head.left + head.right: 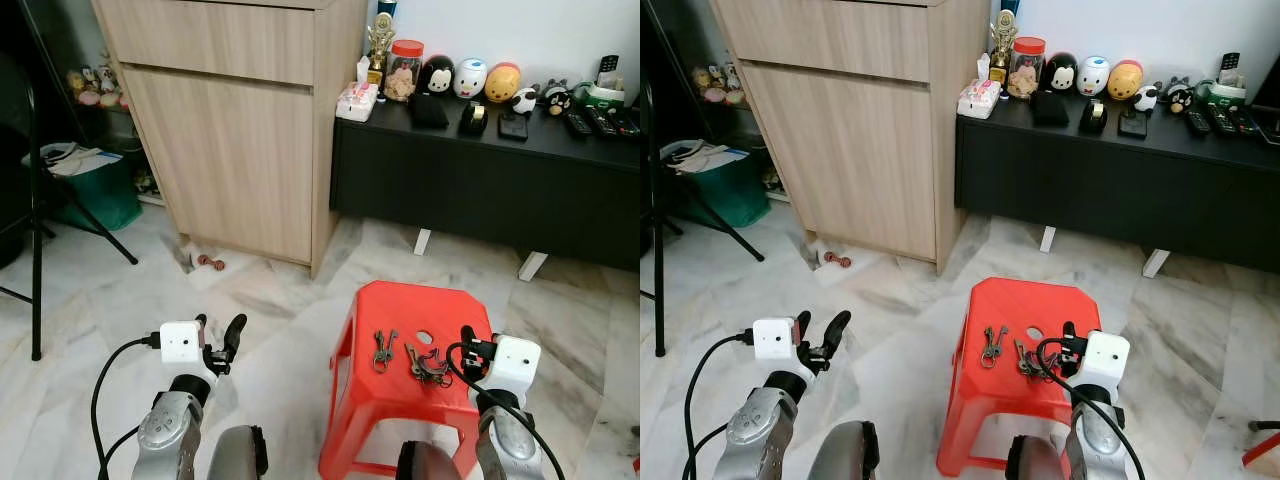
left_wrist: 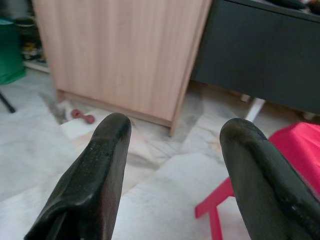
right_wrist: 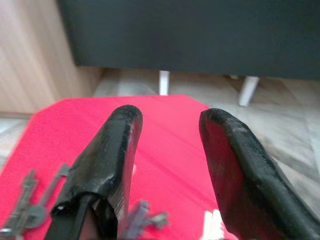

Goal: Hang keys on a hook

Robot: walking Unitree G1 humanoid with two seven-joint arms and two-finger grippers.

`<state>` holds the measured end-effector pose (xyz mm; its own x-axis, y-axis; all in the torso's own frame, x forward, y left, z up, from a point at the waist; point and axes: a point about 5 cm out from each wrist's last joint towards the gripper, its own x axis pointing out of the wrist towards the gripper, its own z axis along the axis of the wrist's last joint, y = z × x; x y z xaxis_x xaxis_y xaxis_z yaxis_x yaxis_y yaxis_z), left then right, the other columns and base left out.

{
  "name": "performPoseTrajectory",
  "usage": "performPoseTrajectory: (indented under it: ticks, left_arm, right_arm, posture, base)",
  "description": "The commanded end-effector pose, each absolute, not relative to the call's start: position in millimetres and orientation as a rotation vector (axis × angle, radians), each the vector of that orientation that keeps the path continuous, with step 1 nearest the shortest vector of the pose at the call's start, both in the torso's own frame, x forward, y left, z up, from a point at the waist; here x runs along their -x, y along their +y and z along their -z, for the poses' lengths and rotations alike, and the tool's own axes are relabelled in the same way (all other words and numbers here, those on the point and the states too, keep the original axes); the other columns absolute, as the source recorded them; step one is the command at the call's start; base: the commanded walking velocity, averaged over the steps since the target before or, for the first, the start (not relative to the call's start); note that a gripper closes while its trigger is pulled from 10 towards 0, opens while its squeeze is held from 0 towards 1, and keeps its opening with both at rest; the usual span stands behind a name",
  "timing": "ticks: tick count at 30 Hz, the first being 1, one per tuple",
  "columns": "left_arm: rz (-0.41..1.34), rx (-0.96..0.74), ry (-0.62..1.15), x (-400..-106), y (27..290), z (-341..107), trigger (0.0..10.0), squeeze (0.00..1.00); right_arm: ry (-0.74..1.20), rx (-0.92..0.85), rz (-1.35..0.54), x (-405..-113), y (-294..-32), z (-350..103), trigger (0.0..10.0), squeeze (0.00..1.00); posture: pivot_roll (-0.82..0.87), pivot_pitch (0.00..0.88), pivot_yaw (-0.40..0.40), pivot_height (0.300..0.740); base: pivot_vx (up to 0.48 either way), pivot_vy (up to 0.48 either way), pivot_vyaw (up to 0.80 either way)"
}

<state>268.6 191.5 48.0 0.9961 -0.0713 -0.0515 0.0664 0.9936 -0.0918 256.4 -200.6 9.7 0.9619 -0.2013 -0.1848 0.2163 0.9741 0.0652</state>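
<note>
Three bunches of keys lie on a red plastic stool [image 1: 420, 305]: a small bunch [image 1: 385, 348] toward its left, a darker, larger bunch [image 1: 428, 366] beside it and a silver one by my right gripper. My right gripper [image 1: 468, 348] hovers at the stool's right side, just right of the larger bunch, open with nothing between its fingers. In the right wrist view the fingers [image 3: 112, 150] stand apart over the red seat, with keys [image 3: 30, 200] low beside them. My left gripper [image 1: 220, 340] is open over the floor, left of the stool.
A tall wooden cabinet [image 1: 240, 130] stands ahead on the left. A low black sideboard [image 1: 480, 180] with toys, a jar and remotes runs along the right wall. A small red dumbbell [image 1: 210, 263], a green bin [image 1: 95, 190] and a black stand [image 1: 37, 250] are at the left.
</note>
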Motion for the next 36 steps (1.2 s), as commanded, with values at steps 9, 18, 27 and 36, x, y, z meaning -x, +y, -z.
performPoseTrajectory:
  ticks: [9, 18, 27, 36]
  left_arm:
    - [0.065, 0.085, 0.054, -266.8, 194.1, -47.1, 10.0, 0.0]
    - [0.067, 0.08, 0.063, -266.0, 194.5, -46.2, 10.0, 0.0]
    - [0.061, 0.079, 0.062, -264.9, 197.0, -46.5, 10.0, 0.0]
    - [0.054, 0.072, 0.061, -263.7, 198.0, -45.7, 10.0, 0.0]
  right_arm:
    - [0.129, -0.064, 0.207, -260.0, -198.1, -17.0, 10.0, 0.0]
    - [0.148, -0.053, 0.212, -258.3, -198.0, -13.9, 10.0, 0.0]
    - [0.154, -0.054, 0.222, -257.4, -199.5, -12.7, 10.0, 0.0]
    - [0.163, -0.056, 0.245, -247.5, -201.8, -7.9, 10.0, 0.0]
  posture:
    - [0.03, 0.0, -0.056, 0.588]
    - [0.04, 0.0, -0.054, 0.588]
    - [0.04, 0.0, -0.054, 0.588]
    - [0.03, 0.0, -0.057, 0.588]
  base:
    - [0.0, 0.0, 0.05]
    - [0.193, 0.0, 0.0]
    - [0.377, 0.0, 0.0]
    - [0.134, 0.0, 0.0]
